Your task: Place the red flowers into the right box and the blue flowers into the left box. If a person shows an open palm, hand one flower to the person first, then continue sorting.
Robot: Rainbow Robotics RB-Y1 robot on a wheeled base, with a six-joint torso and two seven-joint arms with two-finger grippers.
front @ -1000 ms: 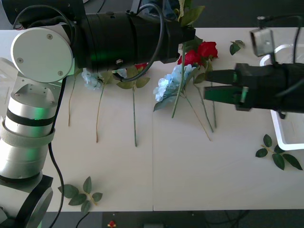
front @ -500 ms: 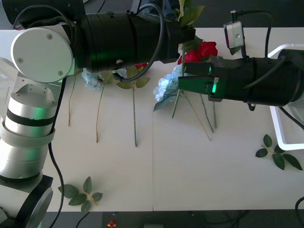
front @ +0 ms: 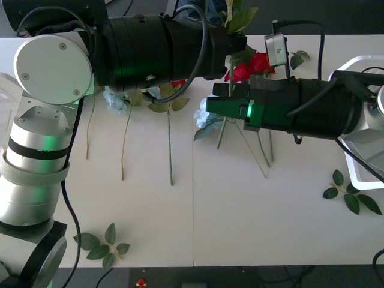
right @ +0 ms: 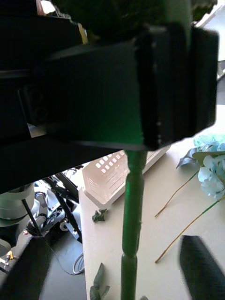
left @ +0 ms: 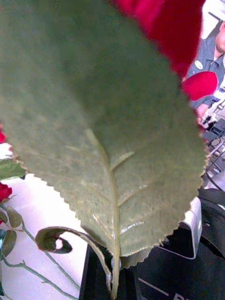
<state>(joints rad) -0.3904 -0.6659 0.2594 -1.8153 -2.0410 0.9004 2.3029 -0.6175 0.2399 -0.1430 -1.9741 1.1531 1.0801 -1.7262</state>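
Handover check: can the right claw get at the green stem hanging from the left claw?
Likely yes: the right claw is open around the thin green rose stem that the left claw holds, nothing blocking.

no readable text, labels, brands, numbers, or signs anywhere

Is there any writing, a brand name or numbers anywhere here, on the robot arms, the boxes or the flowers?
None can be read.
Left arm: black casing, white lettering cut off at the picture's edge.
Right arm: a green light, no label.
Right box: plain white.
A person's shirt behind the rose leaf bears a small round badge, too blurred to read.
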